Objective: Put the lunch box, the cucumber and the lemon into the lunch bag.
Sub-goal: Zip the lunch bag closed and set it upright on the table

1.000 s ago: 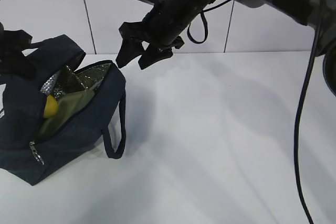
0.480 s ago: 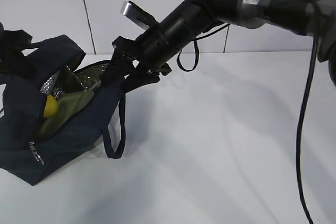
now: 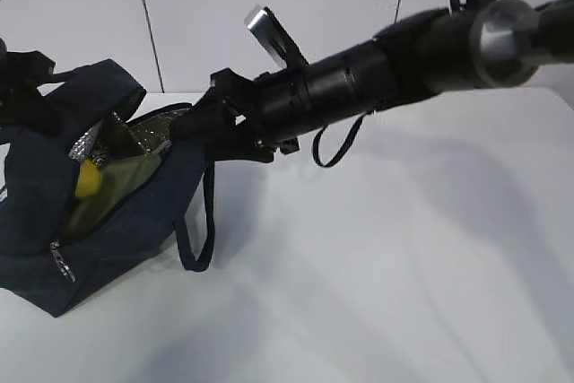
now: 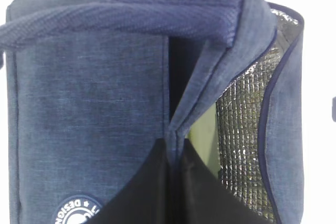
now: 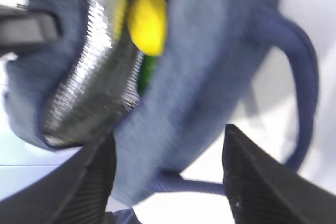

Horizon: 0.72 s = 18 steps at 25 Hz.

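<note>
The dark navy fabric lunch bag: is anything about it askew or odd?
The dark navy fabric lunch bag leans sideways, its foil-lined mouth gaping. The small yellow lemon sits at the opening, against the pale green lid. Nothing has spilled onto the white table.

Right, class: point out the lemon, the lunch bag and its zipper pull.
lemon [image 3: 87,182]: exterior view, its yellow skin inside the opening.
lunch bag [image 3: 134,221]: exterior view, its navy front wall.
zipper pull [image 3: 61,264]: exterior view, the metal tab.
</note>
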Available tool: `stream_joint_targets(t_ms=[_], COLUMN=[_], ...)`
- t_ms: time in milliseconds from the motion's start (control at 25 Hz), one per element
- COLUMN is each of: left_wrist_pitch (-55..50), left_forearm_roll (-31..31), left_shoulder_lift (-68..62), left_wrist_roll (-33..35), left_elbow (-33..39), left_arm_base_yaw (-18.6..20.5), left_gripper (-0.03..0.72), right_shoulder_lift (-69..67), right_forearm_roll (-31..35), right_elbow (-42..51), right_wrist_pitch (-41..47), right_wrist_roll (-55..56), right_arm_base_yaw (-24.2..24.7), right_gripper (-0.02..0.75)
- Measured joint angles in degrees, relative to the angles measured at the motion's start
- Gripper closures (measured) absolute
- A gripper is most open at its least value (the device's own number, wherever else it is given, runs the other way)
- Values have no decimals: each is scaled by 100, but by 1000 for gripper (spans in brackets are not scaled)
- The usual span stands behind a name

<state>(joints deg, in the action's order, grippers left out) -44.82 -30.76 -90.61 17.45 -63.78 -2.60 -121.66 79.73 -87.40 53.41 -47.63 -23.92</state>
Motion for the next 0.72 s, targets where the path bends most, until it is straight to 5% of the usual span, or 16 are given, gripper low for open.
stream_joint_targets(t_ms=[120, 240, 720], left_wrist_pitch=[0, 0, 11], left_forearm_roll=[0, 0, 0], left_shoulder_lift=[0, 0, 0], left_wrist_roll=[0, 0, 0], left_elbow=[0, 0, 0], left_arm_base_yaw=[0, 9, 9], left_gripper=[691, 691, 691], right_shoulder_lift=[15, 15, 15], right_forearm_roll=[1471, 2077, 2297], right_elbow=[880, 1448, 1605], right_wrist_pitch=[-155, -191, -315], right_wrist_roll=[-1128, -1699, -1998], right_arm_base_yaw=[0, 0, 0], right_gripper=[277, 277, 305])
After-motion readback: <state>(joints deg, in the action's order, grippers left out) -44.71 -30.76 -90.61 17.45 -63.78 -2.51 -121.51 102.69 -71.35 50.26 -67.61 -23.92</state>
